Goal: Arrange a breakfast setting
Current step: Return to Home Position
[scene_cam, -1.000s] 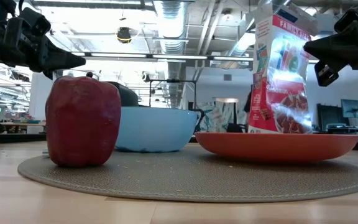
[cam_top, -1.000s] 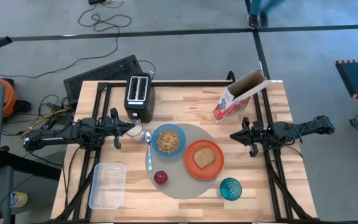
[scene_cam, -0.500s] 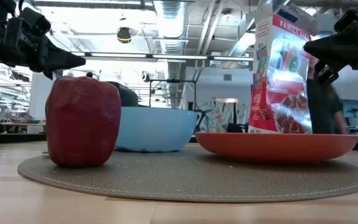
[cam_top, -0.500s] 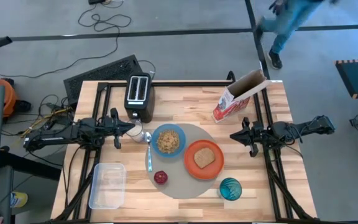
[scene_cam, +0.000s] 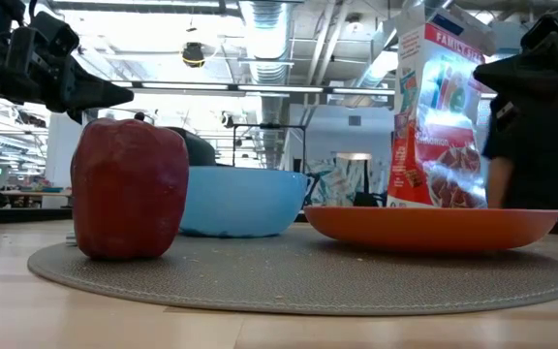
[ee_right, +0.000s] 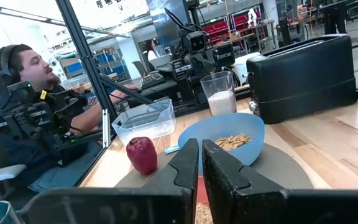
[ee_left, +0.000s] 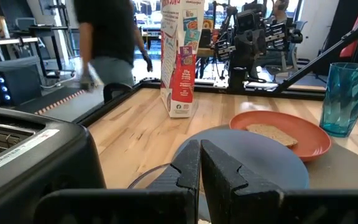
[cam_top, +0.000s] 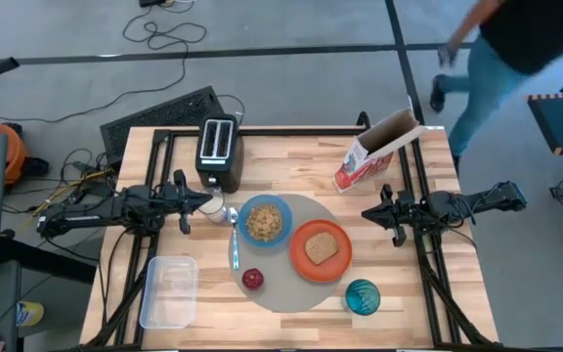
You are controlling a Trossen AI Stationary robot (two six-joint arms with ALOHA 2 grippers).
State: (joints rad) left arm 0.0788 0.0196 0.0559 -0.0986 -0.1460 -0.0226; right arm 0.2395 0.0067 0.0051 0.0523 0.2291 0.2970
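The round grey-beige mat point(cam_top: 283, 286) lies at the table's middle. On it stand the light-blue bowl point(cam_top: 265, 221) holding cereal, the red-orange plate point(cam_top: 320, 250) with the toast slice point(cam_top: 322, 247), and the red apple point(cam_top: 253, 280). The small spoon point(cam_top: 234, 244) lies along the mat's left edge. The teal glass point(cam_top: 363, 296) stands just off the mat's near right. My left gripper point(cam_top: 206, 202) is shut and empty, left of the bowl above the table. My right gripper point(cam_top: 367, 212) is shut and empty, right of the plate.
A black-and-silver toaster point(cam_top: 219, 152) stands at the far left, a tilted open cereal box point(cam_top: 377, 150) at the far right, and a clear plastic tub point(cam_top: 169, 290) at the near left. A glass of milk point(ee_right: 221, 94) stands below my left gripper. A person point(cam_top: 516, 49) is beyond the far right corner.
Both arms have kept still. A person has walked across the floor beyond the table's far right corner and now shows dark behind my right gripper in the low view.
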